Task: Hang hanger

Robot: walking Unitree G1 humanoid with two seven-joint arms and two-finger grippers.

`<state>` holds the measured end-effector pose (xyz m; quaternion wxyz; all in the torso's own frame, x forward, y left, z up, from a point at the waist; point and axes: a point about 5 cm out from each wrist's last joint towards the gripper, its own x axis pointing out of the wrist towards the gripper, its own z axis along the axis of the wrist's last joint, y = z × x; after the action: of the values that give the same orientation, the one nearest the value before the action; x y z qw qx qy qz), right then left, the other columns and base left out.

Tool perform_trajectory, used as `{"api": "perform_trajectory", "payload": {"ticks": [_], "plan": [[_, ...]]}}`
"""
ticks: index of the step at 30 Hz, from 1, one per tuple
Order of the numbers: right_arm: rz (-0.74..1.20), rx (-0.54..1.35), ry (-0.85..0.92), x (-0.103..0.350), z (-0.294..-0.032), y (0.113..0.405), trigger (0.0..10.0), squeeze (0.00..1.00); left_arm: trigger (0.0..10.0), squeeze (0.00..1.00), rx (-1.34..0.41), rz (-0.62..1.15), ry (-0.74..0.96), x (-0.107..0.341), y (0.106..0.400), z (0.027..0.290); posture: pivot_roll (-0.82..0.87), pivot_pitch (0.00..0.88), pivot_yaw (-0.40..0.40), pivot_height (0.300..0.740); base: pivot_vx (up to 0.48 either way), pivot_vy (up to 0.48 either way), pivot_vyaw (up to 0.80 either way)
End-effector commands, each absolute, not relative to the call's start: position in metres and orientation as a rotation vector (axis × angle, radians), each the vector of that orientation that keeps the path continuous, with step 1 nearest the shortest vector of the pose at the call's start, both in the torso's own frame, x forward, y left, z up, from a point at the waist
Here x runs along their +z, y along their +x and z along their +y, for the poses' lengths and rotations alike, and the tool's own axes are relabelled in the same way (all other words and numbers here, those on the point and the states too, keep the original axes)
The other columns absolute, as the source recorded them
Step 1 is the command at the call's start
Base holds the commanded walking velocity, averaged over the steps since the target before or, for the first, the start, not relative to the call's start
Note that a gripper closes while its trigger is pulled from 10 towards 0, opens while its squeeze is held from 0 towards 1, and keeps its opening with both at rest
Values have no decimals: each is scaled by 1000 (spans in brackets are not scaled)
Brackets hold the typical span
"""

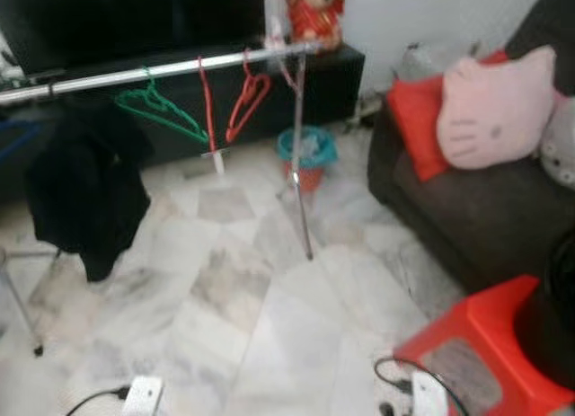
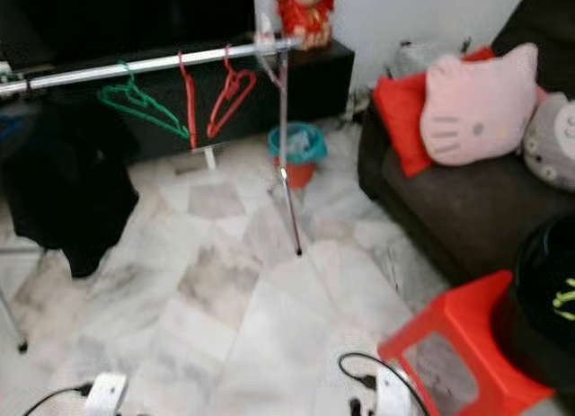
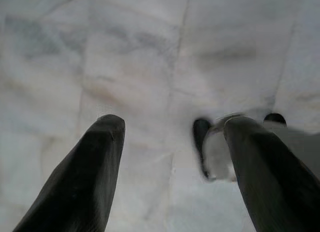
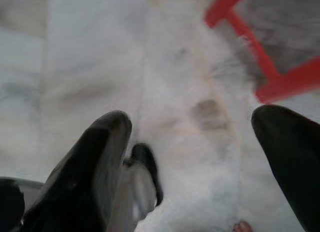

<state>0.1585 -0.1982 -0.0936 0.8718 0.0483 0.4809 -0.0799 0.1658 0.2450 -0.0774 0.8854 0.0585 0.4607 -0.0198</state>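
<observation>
Both hands open and empty above pale marble floor; hangers on rail ahead.

Left hand point(image 3: 172, 167): two black fingers spread wide, nothing between them, pointing down at the marble floor point(image 3: 150, 66). Right hand point(image 4: 192, 162): fingers likewise wide apart, holding nothing, over the same floor near a leg of the red plastic stool point(image 4: 270, 71). Green wire hanger point(image 1: 160, 108), hooked on the silver metal clothes rail point(image 1: 162, 68). Red wire hangers point(image 1: 247, 97), two, on the same rail just beside the green one, toward the rail's upright post. Black garment point(image 1: 85, 187), draped from the rail at its other end. Teal bin point(image 1: 306, 155), on the floor behind the post. Dark sofa point(image 1: 467, 209), to the robot's right, bearing a red cushion point(image 1: 415, 119) and a pink cat-face pillow point(image 1: 494, 106).
</observation>
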Motion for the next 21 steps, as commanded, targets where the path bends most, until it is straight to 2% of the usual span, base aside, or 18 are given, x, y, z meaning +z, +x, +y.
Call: {"api": "perform_trajectory", "payload": {"ticks": [1,2,21], "plan": [[1017,-156,113,-95,-192,157,10000,0,10000,0,-46,989,139,-81,158,247,-157,0,-6,740,0,-480,-756],[1017,-156,113,-95,-192,157,10000,0,10000,0,-42,989,135,-81,157,247,-157,0,-6,740,0,-480,-756],[1018,-155,113,-96,-192,156,10000,0,10000,0,-23,980,98,-81,156,247,-158,0,-7,740,0,0,-757]]}}
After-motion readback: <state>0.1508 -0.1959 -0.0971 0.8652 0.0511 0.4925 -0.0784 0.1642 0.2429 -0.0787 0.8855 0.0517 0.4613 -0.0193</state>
